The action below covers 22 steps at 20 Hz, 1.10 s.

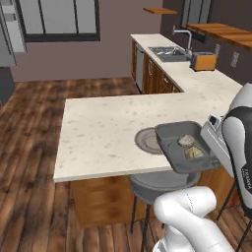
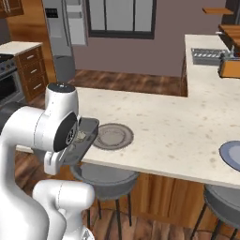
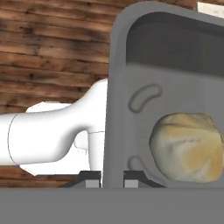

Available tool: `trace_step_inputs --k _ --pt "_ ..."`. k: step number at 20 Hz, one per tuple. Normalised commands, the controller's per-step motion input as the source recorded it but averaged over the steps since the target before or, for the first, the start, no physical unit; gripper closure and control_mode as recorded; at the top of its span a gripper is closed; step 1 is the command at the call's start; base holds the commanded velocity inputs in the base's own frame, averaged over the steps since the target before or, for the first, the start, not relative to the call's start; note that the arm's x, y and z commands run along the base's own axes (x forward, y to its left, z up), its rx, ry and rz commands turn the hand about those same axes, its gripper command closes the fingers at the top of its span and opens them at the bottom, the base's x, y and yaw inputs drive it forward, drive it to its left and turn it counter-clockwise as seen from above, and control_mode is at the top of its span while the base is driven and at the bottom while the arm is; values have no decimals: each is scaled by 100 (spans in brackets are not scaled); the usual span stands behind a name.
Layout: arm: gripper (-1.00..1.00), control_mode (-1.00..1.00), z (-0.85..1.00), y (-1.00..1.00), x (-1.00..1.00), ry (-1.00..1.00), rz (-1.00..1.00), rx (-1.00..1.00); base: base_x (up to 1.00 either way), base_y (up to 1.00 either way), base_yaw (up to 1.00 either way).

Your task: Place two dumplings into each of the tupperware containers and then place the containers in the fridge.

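Your white arm hides most of the shallow dark grey rectangular tray (image 2: pixel 86 133) in the right base view. Pale beige rounded dumpling (image 3: pixel 188 146): cut off by the hand view's right edge.

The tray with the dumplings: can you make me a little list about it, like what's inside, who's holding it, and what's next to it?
tray: dark grey, raised rim, sticking out past the counter edge
inside: two dumplings
held by: hand, shut on the tray's rim
next to it: round grey plate on the counter, partly under the tray
below: grey stool
fridge: far back left, door open
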Motion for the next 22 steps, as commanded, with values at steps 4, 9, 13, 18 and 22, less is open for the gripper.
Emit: trace_step_inputs --k 4,9,13,18,22 --pt "100 100 0 0 0 0 0 0 1 100 16" --pt "100 100 0 0 0 0 0 0 0 100 13" --pt "100 100 0 0 0 0 0 0 0 100 6" --pt "100 100 0 0 0 0 0 0 6 100 0" --pt "100 100 0 0 0 0 0 0 65 100 -10"
